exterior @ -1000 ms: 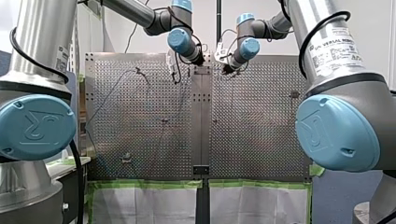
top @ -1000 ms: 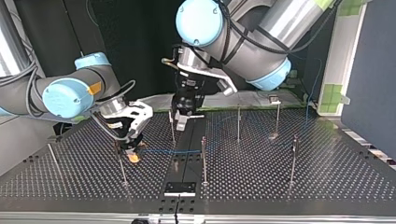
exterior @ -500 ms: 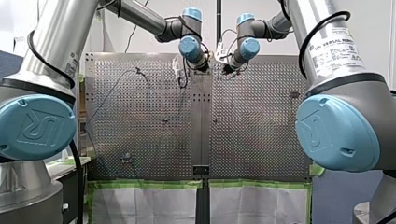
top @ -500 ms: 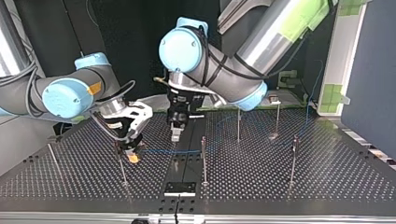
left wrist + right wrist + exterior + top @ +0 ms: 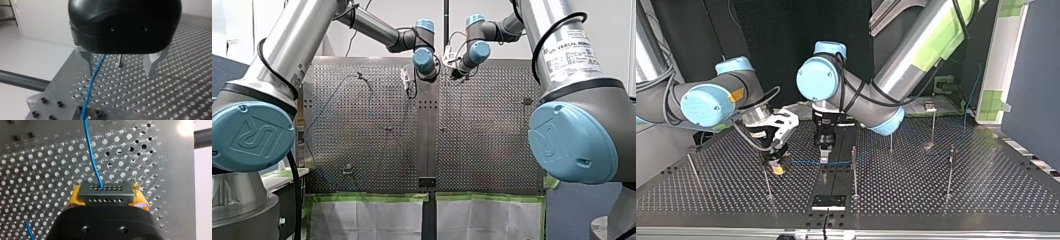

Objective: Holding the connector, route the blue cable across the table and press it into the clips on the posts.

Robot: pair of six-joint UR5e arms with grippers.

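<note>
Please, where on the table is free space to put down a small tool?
In the top view, bare table lies right of the rightmost post, and between the leaning post and the post by my right gripper. The middle is crowded with my left gripper and the blue cable.

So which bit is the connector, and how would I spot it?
Look at the perforated metal table, then at my right tool with its yellow pads. Pinched between them sits the connector: a small grey block with two rows of tiny holes, with the blue cable running out of it.

my left gripper (image 5: 824, 159) lower, nearer blue cable (image 5: 803, 162)
</note>
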